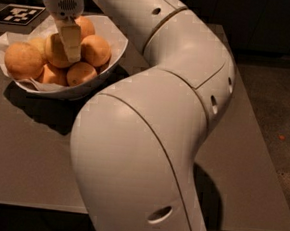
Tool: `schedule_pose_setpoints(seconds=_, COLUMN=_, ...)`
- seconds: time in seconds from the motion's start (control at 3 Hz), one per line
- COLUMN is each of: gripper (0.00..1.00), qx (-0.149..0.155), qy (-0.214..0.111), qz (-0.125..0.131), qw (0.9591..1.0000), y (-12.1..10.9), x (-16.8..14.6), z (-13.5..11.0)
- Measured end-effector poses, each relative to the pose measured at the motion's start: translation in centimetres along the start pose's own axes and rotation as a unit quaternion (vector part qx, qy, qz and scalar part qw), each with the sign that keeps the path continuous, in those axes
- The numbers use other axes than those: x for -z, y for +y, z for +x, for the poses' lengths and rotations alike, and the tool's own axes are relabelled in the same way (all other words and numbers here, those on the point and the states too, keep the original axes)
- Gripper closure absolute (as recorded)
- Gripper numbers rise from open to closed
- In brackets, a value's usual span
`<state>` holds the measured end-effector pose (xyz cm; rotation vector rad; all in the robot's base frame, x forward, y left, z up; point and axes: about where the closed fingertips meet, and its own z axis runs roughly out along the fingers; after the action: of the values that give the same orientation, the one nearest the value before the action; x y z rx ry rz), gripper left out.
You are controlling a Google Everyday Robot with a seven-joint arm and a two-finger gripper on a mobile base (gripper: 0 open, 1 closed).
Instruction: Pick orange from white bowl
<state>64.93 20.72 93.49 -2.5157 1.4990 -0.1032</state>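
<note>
Camera view is showing the robot's pale tool [70,40] reaching down into the wide glossy white bowl [116,52] on the grey tabletop [27,148], touching a round orange [52,49] atop the heap, probably the freest fruit. Whether it is gripping cannot be told. Being round, the orange is showing no long axis.

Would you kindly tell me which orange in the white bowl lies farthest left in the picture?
The orange at the left edge of the white bowl; the hand sits among the others, to its right.
</note>
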Motion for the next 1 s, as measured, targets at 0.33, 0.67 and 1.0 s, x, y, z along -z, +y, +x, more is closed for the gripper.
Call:
schedule_pose_setpoints(seconds=0.33, gripper=0.36, qx=-0.001, qy=0.000, qz=-0.009, qw=1.0000, y=0.37, x=-0.49, z=0.15)
schedule_pose_setpoints(seconds=0.67, gripper=0.53, qx=0.019, qy=0.005, qz=-0.006, qw=0.9998, y=0.69, x=-0.45, z=0.16)
schedule_pose_setpoints(seconds=1.0, gripper=0.77, qx=0.020, qy=0.006, qz=-0.006, qw=0.9998, y=0.71, x=-0.45, z=0.16)
